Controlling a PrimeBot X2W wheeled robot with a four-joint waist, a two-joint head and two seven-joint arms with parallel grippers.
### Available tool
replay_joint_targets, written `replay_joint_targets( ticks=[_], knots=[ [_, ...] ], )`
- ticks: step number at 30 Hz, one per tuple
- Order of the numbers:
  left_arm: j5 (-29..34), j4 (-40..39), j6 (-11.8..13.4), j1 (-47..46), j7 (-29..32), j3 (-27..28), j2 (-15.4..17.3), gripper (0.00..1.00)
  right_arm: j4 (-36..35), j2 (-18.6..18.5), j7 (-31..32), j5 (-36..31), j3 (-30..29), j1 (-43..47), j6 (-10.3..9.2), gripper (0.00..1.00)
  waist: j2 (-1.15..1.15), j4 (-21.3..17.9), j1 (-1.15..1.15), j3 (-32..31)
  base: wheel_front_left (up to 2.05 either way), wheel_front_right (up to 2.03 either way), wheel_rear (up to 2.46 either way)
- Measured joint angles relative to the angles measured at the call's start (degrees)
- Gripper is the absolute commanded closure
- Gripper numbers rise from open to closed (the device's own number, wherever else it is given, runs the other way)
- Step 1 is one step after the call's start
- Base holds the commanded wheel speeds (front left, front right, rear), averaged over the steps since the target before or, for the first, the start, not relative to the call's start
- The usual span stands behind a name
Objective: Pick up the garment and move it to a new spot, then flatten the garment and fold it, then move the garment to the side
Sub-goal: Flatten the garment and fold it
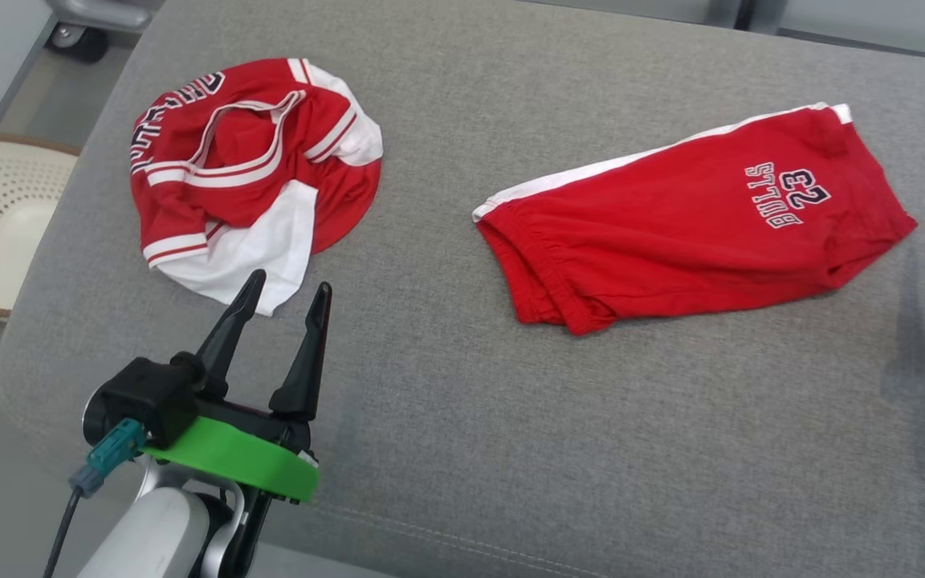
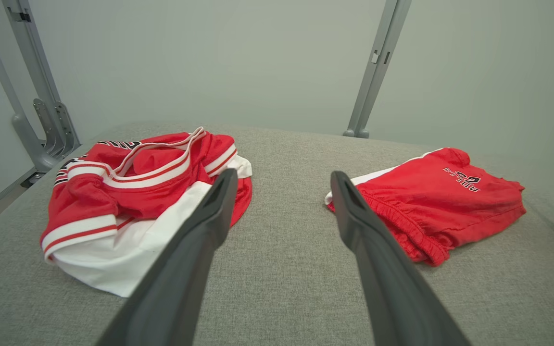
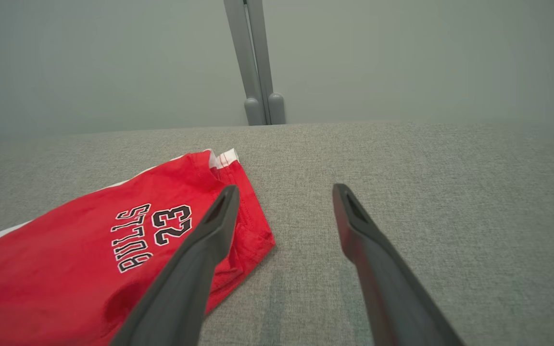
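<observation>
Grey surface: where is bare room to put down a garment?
Bare: the strip between the crumpled jersey and the red shorts; the wide front band right of the left claw; the patch right of the shorts. Crowded: the left end, where the jersey lies near that claw.

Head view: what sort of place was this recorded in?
Likely a robot test room or lab, not a home: a grey fabric-covered worktop holding a red jersey and red shorts, bare pale walls with grey metal frame posts, and a castor wheel past its left edge.
</observation>
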Motion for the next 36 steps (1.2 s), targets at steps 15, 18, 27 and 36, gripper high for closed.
replay_joint_targets(
  ticks=[15, 18, 27, 36],
  knots=[
    [1.54, -2.75, -0.05, 0.01, 0.00, 3.36, -3.16, 0.00, 7.50, -1.57, 3.67, -0.79, 0.41, -4.04, -0.19, 0.00, 0.00, 9.37, 0.00, 7.63, 0.00, 0.00, 0.00],
    [1.80, -2.79, -0.05, 0.08, 0.00, 3.81, -3.23, 0.00, 7.94, -2.08, 3.60, -1.07, 0.33, -5.26, -0.19, 0.00, 0.00, 10.18, 0.00, 8.56, 0.00, 0.00, 0.00],
    [2.94, -2.97, -0.83, 0.29, 0.00, 5.03, -3.88, 0.00, 10.37, -2.74, 3.67, -2.48, 0.94, -7.46, -0.11, 0.00, 0.00, 9.51, 0.00, 9.04, 0.00, 0.00, 0.00],
    [3.48, -3.27, -1.90, 1.02, 0.00, 5.65, -4.53, 0.00, 11.56, -3.92, 4.69, -2.94, 1.13, -8.02, -0.08, 0.00, 0.00, 8.85, 0.00, 9.14, 0.00, 0.00, 0.00]
  ],
)
